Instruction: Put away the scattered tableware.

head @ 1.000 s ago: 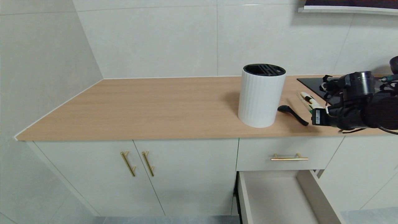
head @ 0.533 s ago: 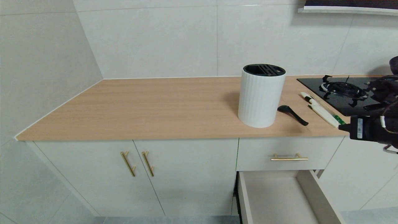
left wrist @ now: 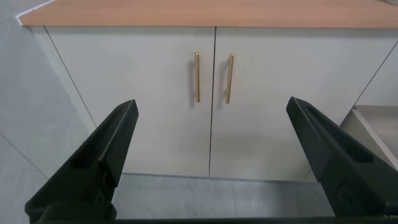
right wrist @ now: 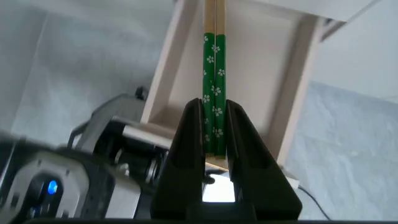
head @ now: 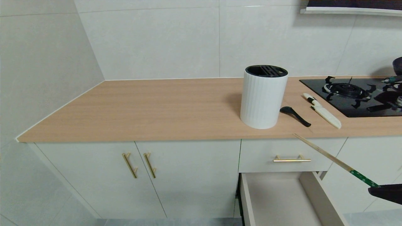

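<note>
1. Chopsticks (head: 329, 158) are off the counter. They lay beside the knife (head: 323, 110) at mid right of the head frame, and the right gripper (right wrist: 213, 112) has carried them down to the lower right corner.
2. The pair now hangs in the air, slanting from just under the counter edge toward the lower right of the head frame. In the right wrist view its bare ends reach out over the open drawer (head: 276, 194).
3. The right gripper's fingers (right wrist: 186, 143) are clenched on the green flowered ends, with both sticks side by side between them.
4. Progress, as a judgement: early. One item is lifted but not yet stowed.
5. Left to do: the knife and the black spoon (head: 295, 115) lie on the counter at mid right of the head frame. The spoon is just beside the white slotted holder (head: 263, 96), and the knife is between the spoon and the hob (head: 348, 94).
6. Left gripper (left wrist: 211, 124): its fingers (left wrist: 112, 155) are spread wide, grasping nothing and touching nothing. It faces the cabinet doors (left wrist: 155, 99) below the counter.
</note>
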